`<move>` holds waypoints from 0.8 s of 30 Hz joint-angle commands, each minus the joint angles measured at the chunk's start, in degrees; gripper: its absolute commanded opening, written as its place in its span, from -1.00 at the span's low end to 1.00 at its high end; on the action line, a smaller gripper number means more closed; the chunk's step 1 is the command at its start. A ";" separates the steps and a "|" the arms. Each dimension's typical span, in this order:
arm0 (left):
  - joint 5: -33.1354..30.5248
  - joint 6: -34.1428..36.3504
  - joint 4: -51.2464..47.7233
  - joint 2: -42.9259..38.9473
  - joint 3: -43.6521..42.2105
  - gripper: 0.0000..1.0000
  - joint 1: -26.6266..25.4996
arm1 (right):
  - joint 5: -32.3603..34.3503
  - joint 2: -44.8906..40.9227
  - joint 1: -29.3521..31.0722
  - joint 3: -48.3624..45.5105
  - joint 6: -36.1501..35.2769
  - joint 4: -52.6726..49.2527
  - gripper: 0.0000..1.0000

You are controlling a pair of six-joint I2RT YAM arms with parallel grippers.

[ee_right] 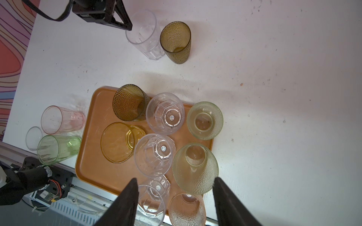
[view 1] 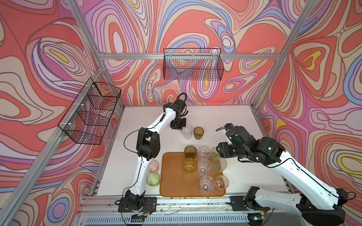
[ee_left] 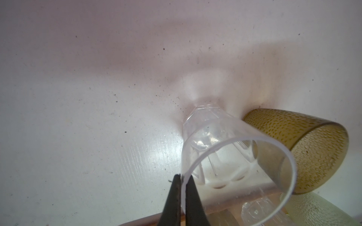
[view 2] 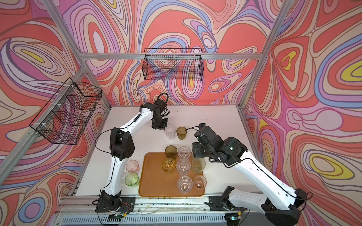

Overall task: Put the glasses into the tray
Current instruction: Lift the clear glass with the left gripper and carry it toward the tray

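While the right claw [ee_right: 175, 181] hangs with its jaws spread wide and nothing between them above the glasses [ee_right: 154, 154] gathered in the large flat orange-brown plastic tray [view 1: 172, 182], the left claw [ee_left: 181, 177] is pinched tight on the rim of a clear faceted tumbler [view 1: 186, 132], with one finger inside the wall and one outside. That tumbler stands upright on the white tabletop [view 1: 225, 117], well apart from the tray's far edge and just beside a dark olive-brown dimpled tumbler [view 1: 198, 133]. The glasses crowd the tray's right half: one olive-brown, one amber, three clear, two pale frosted green and one pinkish. A pink tumbler [view 1: 153, 166] and a bright green tumbler [view 1: 153, 179] stand on the tabletop just beside the tray's left edge, near the left arm [view 1: 140, 172].
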 commanded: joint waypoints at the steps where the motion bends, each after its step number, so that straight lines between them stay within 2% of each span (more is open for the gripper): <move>1: -1.38 0.35 -2.80 -4.09 1.12 -1.00 -0.06 | 1.56 -1.20 -0.15 -0.67 0.60 0.21 0.25; 14: -3.55 0.96 -5.58 -8.72 0.02 -1.00 0.01 | 2.12 -1.83 -0.18 -0.42 0.51 0.89 0.25; 24: -4.61 1.32 -6.10 -14.36 -4.23 -1.00 0.11 | 1.80 -1.21 -0.12 0.37 0.15 1.38 0.25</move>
